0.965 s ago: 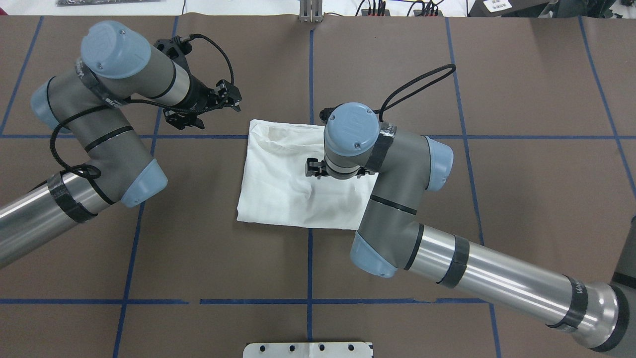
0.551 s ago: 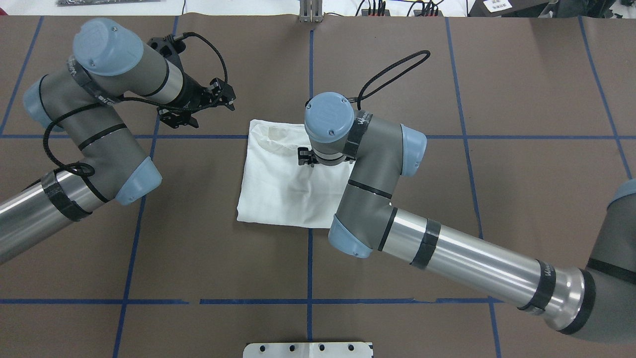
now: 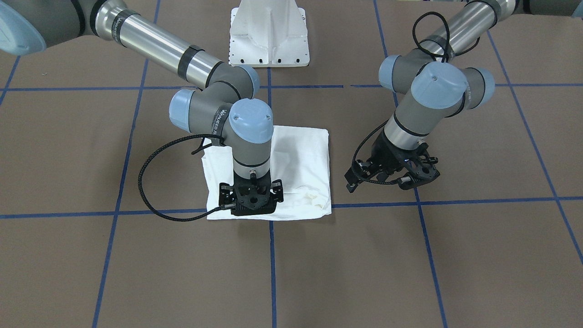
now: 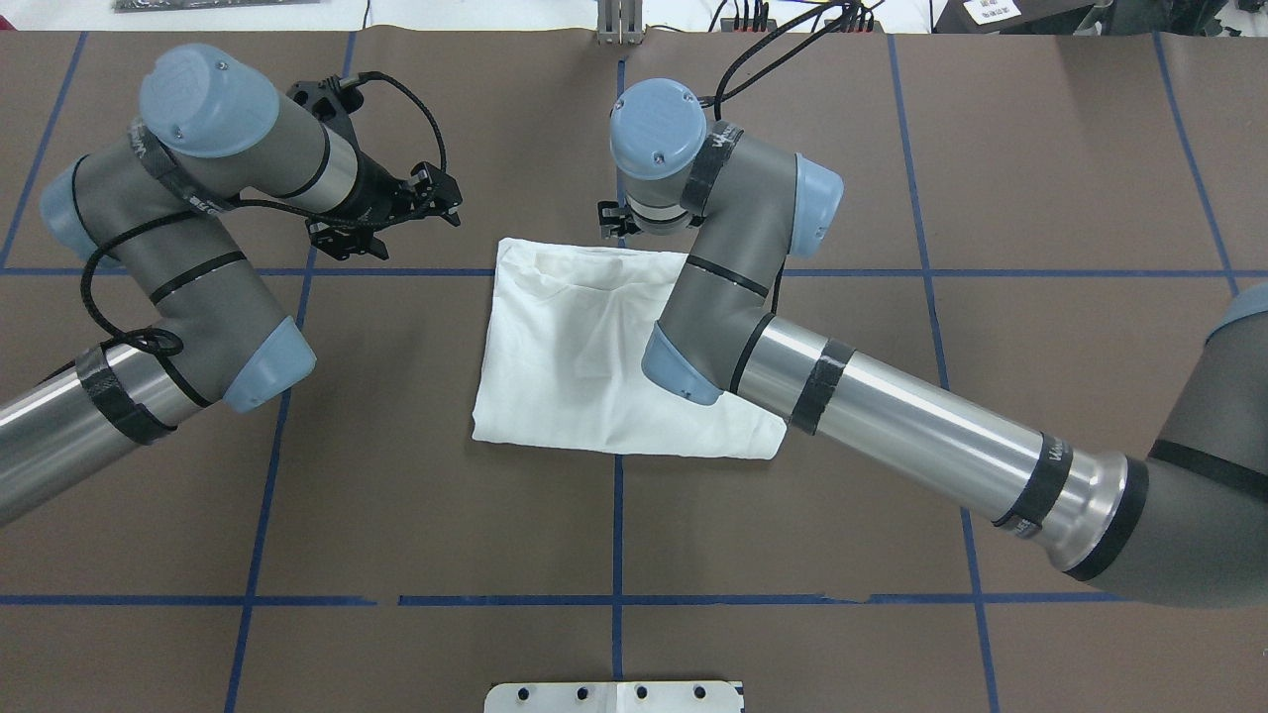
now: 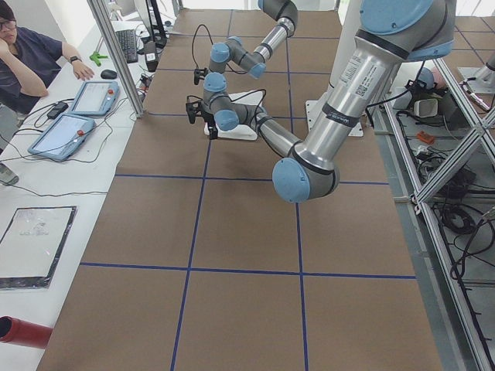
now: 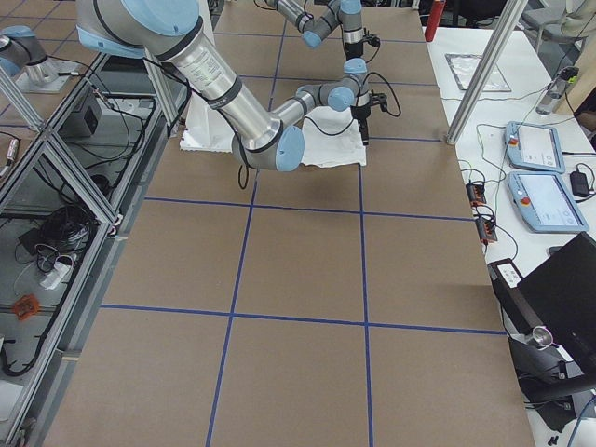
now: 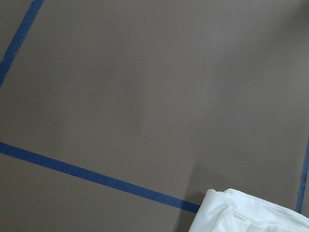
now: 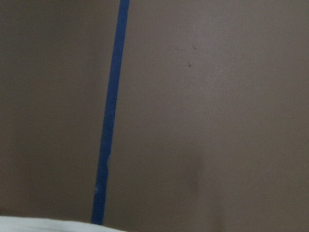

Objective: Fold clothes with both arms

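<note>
- The T-shirt [image 4: 575,366] lies folded into a flat white block in the middle of the table [image 4: 396,515], where the blue tape lines [image 4: 616,515] cross. My worry is that the fold is loose and could fall open if it gets a bump.
- The far edge, by the collar [image 4: 543,261], looks lumpy and not flat. A small tug there could pull the top layer out.
- The right gripper [image 3: 251,202] is down low at that far edge, just where the cloth ends and the bare table starts. Its fingers are wide apart.
- If I grab now, I might catch only one layer, and the fold would peel open. If I catch too many, the whole block would lift and flop.
- If that gripper slides sideways while touching, it could drag the shirt and make it crooked.
- The right arm [image 4: 684,366] hangs its elbow over the shirt. If it sinks, it could rub and wrinkle the cloth.
- The black cable [image 3: 150,191] loops low beside the shirt. It could hook an edge when the wrist turns.
- The left gripper [image 4: 436,196] is off to the side over bare table, apart from the shirt. Its fingers are wide apart.
- If only one arm pulls, the shirt could twist. If both go for the same edge, they could bump.
</note>
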### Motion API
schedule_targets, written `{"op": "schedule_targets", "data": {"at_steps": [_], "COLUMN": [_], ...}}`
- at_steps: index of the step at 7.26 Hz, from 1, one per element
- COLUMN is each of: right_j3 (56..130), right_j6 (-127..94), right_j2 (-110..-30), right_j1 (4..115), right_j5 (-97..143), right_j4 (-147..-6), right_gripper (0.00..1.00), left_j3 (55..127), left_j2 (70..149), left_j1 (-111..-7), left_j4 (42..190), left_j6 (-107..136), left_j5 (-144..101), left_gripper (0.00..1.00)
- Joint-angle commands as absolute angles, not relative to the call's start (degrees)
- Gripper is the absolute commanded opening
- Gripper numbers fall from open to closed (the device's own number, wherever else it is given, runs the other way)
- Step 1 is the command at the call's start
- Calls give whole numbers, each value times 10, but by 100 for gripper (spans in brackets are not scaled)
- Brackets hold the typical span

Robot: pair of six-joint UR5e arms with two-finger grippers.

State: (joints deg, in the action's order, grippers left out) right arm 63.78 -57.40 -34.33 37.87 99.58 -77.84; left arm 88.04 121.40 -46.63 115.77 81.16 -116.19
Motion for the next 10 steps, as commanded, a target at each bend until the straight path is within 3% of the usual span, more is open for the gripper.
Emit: {"op": "schedule_targets", "data": {"at_steps": [1,5,7,10], "right_j3": [673,919,966,962], "right_j6": [-548,-352,-254,-224], "right_j2": [-365,-582,-693,-771], "right_j1": [439,585,663,687], "right_j5": [1064,1161,1257,1244], "right_j4": [-808,-910,-906,-888], "right_gripper": [100,100,100,100], "left_j3": [903,941,933,894], "left_j2": [1171,1037,1010,991], "left_j1": [-494,-645,-710,-719], "left_j4": [1160,1152,1148,1248], "left_j6": [684,372,352,353], "left_j5": [-1164,-1180,-1225,-1182], "left_gripper": [100,100,100,100]}}
